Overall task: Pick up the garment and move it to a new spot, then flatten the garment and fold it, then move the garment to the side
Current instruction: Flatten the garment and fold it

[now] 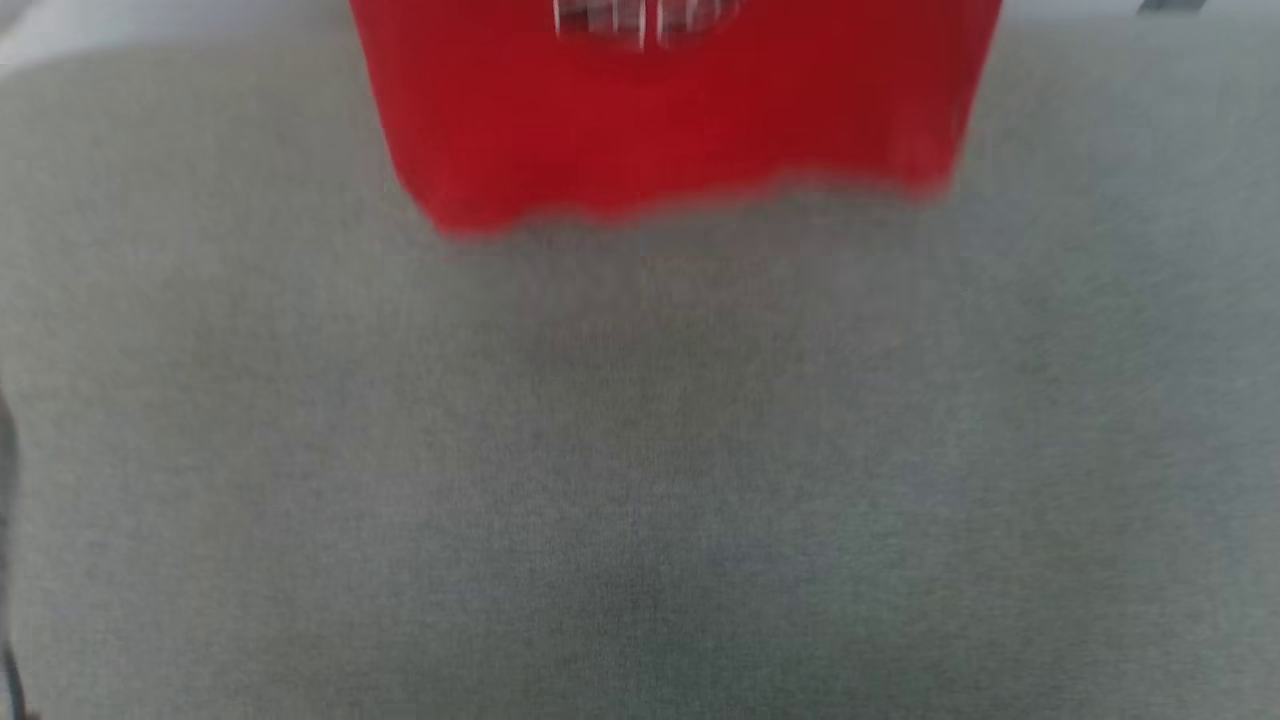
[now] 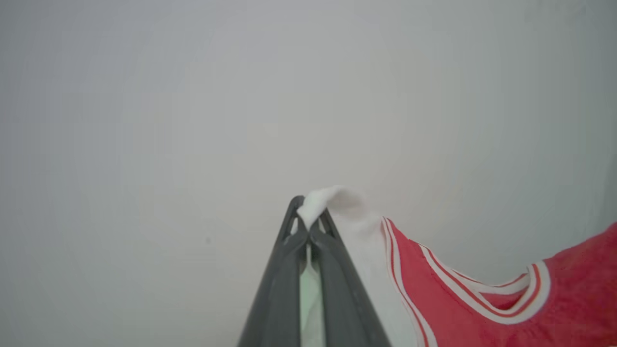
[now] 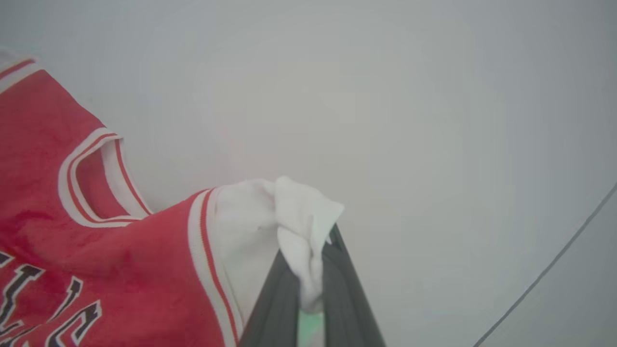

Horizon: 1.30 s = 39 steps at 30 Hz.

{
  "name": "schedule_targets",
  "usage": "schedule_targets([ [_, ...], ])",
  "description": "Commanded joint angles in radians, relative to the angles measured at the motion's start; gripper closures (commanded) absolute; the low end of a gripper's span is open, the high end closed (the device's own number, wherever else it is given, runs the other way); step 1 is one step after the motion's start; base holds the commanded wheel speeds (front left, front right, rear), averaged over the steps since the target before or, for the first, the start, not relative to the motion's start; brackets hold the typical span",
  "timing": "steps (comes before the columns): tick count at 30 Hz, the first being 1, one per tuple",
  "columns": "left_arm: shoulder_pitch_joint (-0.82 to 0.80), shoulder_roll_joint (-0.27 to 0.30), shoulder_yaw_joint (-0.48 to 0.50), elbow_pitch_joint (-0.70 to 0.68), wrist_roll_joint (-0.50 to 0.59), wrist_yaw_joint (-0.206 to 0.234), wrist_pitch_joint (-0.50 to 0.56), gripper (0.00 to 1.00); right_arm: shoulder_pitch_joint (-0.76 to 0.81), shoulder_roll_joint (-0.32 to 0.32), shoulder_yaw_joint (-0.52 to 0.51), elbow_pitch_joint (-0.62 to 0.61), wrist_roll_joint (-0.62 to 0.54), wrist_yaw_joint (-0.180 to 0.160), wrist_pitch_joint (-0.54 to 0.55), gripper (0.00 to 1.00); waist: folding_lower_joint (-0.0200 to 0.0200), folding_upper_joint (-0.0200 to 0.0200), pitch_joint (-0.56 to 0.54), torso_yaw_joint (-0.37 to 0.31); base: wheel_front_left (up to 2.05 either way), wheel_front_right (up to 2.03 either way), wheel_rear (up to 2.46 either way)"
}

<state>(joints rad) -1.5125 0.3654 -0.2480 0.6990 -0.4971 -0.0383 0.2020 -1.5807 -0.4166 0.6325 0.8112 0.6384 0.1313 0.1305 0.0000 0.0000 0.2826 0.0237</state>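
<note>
The red garment (image 1: 660, 110) hangs at the top of the blurred head view, its hem loose above the grey table (image 1: 640, 480), with a strip of lettering at the upper edge. In the left wrist view my left gripper (image 2: 307, 230) is shut on a white sleeve of the garment (image 2: 482, 308), whose striped collar trim droops to the right. My right gripper (image 3: 311, 270) pinches the other white sleeve in the right wrist view, and the garment (image 3: 96, 250) spreads to the left with black white-outlined letters showing.
The grey fabric-covered table fills most of the head view below the hem. Behind the grippers in both wrist views stands a plain pale wall (image 2: 241, 96). A thin dark line (image 3: 549, 270) crosses the lower right of the right wrist view.
</note>
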Motion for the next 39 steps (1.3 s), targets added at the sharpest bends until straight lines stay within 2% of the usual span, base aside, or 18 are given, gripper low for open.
schedule_targets([
  [1, -0.061, -0.006, 0.005, 0.022, 0.021, 0.009, -0.083, 1.0, -0.054, -0.001, 0.01, 0.034, -0.044, -0.001, -0.083, 1.0, 0.0, 0.0, 0.114, 0.016, 0.0, 0.0, 0.0],
  [5, -0.169, -0.025, 0.011, 0.065, 0.057, 0.009, -0.322, 1.0, -0.17, -0.003, -0.008, 0.136, -0.174, -0.001, -0.327, 1.0, 0.0, 0.0, 0.179, 0.033, 0.0, 0.0, 0.0],
  [7, -0.2, -0.034, 0.008, 0.09, 0.073, -0.002, -0.41, 1.0, -0.199, 0.008, -0.015, 0.184, -0.231, -0.001, -0.371, 1.0, 0.0, 0.0, 0.202, 0.044, 0.0, 0.0, 0.0],
  [12, -0.169, -0.051, -0.005, 0.182, 0.074, -0.05, -0.462, 1.0, -0.158, 0.044, -0.015, 0.258, -0.284, -0.001, -0.393, 1.0, 0.0, 0.0, 0.216, 0.064, 0.0, 0.0, 0.0],
  [17, -0.07, -0.075, -0.038, 0.299, 0.058, -0.08, -0.463, 1.0, -0.046, 0.07, 0.029, 0.289, -0.191, -0.001, -0.366, 1.0, 0.0, 0.0, 0.19, 0.078, 0.0, 0.0, 0.0],
  [21, 0.011, -0.082, -0.073, 0.362, 0.04, -0.089, -0.425, 1.0, 0.046, 0.06, 0.089, 0.26, -0.124, -0.001, -0.323, 1.0, 0.0, 0.0, 0.161, 0.087, 0.0, 0.0, 0.0],
  [26, 0.145, -0.113, -0.145, 0.352, -0.057, -0.092, -0.298, 1.0, 0.192, -0.005, 0.175, 0.144, 0.024, -0.001, -0.238, 1.0, 0.0, 0.0, 0.107, 0.095, 0.0, 0.0, 0.0],
  [31, 0.316, -0.055, -0.251, 0.228, -0.178, -0.092, -0.147, 1.0, 0.336, -0.094, 0.244, -0.018, 0.163, -0.001, -0.175, 1.0, 0.0, 0.0, 0.055, 0.098, 0.0, 0.0, 0.0],
  [34, 0.43, -0.004, -0.3, 0.137, -0.248, -0.092, -0.048, 1.0, 0.432, -0.163, 0.281, -0.117, 0.235, -0.001, -0.138, 1.0, 0.0, 0.0, 0.025, 0.097, 0.0, 0.0, 0.0],
  [39, 0.626, 0.103, -0.328, -0.036, -0.33, -0.092, 0.063, 1.0, 0.575, -0.278, 0.327, -0.282, 0.305, -0.001, -0.084, 1.0, 0.0, 0.0, -0.015, 0.089, 0.0, 0.0, 0.0],
])
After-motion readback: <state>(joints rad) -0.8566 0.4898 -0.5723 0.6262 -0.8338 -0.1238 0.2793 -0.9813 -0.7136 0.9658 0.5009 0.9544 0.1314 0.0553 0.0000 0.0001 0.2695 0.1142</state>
